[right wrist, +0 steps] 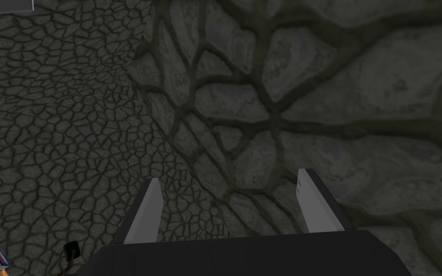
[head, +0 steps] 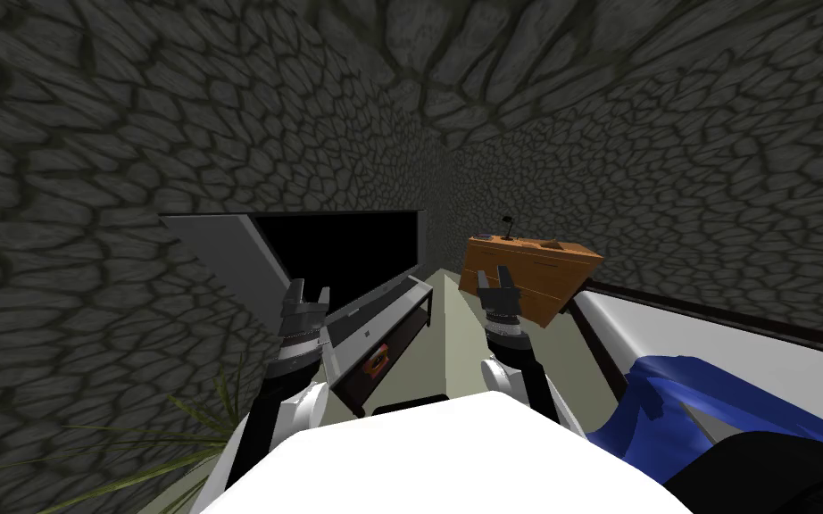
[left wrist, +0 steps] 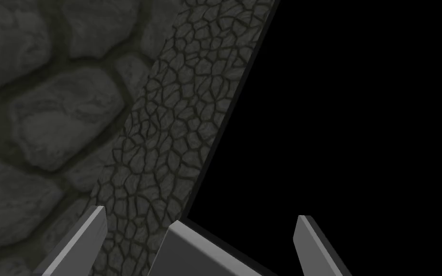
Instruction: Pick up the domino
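Head view has your left gripper (head: 309,290) beside the television (head: 347,245) and your right gripper (head: 496,275) toward the orange dresser (head: 544,281). Both stand wide open, holding nothing. You cannot pick out the domino; small items (head: 485,236) sit on the dresser top, too small to name. Expect a light, stiff, slick tile: pinch its 2 long edges, low.
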### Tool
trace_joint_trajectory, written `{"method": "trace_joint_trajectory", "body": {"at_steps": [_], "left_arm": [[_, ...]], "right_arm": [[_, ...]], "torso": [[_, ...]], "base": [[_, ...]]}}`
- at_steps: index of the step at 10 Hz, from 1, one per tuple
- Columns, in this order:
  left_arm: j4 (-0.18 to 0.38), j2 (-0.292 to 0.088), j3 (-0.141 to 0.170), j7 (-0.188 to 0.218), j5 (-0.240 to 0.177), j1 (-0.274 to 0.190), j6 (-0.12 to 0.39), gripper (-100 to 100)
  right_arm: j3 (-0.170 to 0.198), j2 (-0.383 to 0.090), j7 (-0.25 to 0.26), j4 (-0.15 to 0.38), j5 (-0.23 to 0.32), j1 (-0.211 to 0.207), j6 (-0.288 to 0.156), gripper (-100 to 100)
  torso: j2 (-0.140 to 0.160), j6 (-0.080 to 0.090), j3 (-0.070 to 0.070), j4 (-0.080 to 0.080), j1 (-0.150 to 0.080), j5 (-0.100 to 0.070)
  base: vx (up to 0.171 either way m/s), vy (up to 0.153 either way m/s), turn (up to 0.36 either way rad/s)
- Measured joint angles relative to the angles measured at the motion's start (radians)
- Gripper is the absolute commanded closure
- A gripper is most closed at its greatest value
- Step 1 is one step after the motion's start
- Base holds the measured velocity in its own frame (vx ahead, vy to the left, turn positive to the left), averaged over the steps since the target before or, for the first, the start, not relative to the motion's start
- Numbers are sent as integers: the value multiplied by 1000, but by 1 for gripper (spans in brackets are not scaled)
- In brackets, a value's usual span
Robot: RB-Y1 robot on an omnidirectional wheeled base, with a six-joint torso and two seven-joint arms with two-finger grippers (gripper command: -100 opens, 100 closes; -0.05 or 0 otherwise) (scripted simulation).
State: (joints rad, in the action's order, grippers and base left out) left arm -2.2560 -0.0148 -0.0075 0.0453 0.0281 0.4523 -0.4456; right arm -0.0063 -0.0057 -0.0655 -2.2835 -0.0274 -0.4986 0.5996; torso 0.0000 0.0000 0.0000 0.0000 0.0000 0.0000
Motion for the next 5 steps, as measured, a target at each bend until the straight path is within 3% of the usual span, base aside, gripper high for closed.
{"method": "trace_joint_trajectory", "body": {"at_steps": [3,5], "left_arm": [[55,-48,10,-29,-11,14,8,-100],[110,-88,19,-62,-27,49,11,-100]], "right_arm": [[0,0,0,0,0,0,0,0],[0,0,0,0,0,0,0,0]], "torso": [[-2,0,-1,-1,-3,-1],[-3,0,-2,-1,-5,-1]], "base": [[38,-55,-31],[53,-88,-45]]}}
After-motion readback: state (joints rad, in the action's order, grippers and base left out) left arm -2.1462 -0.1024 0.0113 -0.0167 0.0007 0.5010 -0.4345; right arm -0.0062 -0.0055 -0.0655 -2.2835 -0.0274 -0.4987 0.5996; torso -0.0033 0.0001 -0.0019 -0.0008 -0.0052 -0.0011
